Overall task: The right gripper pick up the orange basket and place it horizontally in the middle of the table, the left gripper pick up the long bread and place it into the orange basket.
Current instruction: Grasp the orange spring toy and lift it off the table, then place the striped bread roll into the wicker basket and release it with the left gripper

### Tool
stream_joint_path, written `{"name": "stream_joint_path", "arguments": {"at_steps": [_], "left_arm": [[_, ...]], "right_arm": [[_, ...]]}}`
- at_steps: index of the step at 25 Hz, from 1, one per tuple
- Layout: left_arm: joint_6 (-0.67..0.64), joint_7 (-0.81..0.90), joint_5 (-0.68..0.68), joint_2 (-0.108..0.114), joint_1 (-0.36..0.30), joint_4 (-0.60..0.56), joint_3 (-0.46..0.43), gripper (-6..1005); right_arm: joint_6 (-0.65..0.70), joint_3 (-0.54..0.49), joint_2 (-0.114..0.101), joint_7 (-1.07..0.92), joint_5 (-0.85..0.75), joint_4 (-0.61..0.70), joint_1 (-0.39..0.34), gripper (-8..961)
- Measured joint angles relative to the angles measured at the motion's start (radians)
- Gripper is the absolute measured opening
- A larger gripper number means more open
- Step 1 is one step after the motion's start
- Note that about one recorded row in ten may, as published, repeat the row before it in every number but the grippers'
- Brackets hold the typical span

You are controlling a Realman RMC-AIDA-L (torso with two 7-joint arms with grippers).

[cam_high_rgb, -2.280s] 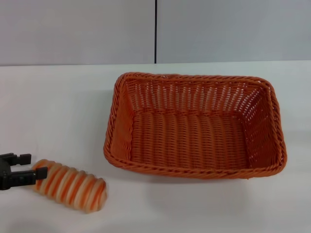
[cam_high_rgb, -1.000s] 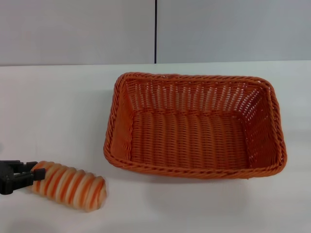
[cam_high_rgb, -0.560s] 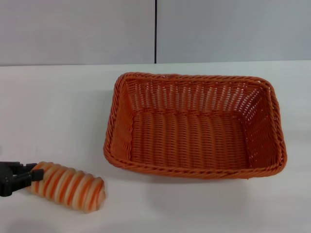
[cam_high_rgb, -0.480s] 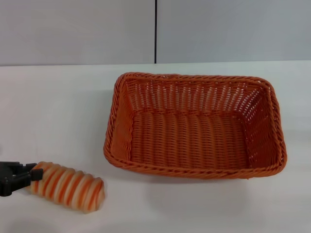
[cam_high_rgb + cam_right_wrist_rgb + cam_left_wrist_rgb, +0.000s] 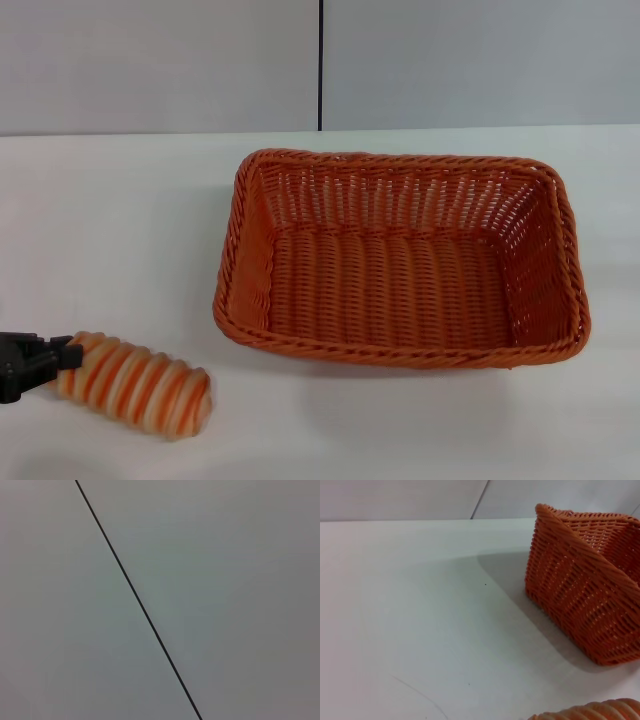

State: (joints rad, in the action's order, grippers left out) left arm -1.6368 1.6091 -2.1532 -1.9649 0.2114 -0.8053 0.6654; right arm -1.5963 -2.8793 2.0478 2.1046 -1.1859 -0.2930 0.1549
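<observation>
The left tool (image 5: 55, 360) pinches the near end of the long bread (image 5: 135, 385) on the white desk (image 5: 120, 220), left of the orange basket (image 5: 400, 260)

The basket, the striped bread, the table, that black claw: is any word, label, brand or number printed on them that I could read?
None: no view shows any readable text.
The orange basket: plain weave, no label.
The long bread: stripes only.
The left gripper, at the bread's end: bare black.
The table and the wall: blank, one dark seam.

Orange woven basket (image 5: 400, 260); cream-orange striped bread (image 5: 135, 383).
</observation>
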Motion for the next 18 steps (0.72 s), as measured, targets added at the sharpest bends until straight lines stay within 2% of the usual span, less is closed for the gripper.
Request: {"name": "stream_joint_path", "arguments": {"at_steps": [8,11,14,16,17,18], "left_arm": [[-0.008,-0.009,0.001,0.002,0.002,0.010,-0.026,151],[-0.011,-0.055,0.004,-0.011,0.007,0.010,-0.131,148],[-0.012,-0.127,0.020,-0.036,0.018,0.011,-0.309,144],[-0.014,-0.153,0.044,-0.052,0.023,0.008,-0.395,140],[-0.012,-0.163,0.066,-0.060,0.024,0.005,-0.432,137],[-0.012,-0.163,0.066,-0.060,0.024,0.005,-0.432,135]], "right_arm": [[0.000,0.000,0.000,0.000,0.000,0.000,0.003,629],[0.000,0.000,0.000,0.000,0.000,0.000,0.003,628],[0.000,0.000,0.000,0.000,0.000,0.012,0.004,628],[0.000,0.000,0.000,0.000,-0.001,0.024,0.008,628],[0.000,0.000,-0.001,0.000,-0.002,0.028,0.008,627],[0.000,0.000,-0.001,0.000,-0.002,0.031,0.009,627]]}}
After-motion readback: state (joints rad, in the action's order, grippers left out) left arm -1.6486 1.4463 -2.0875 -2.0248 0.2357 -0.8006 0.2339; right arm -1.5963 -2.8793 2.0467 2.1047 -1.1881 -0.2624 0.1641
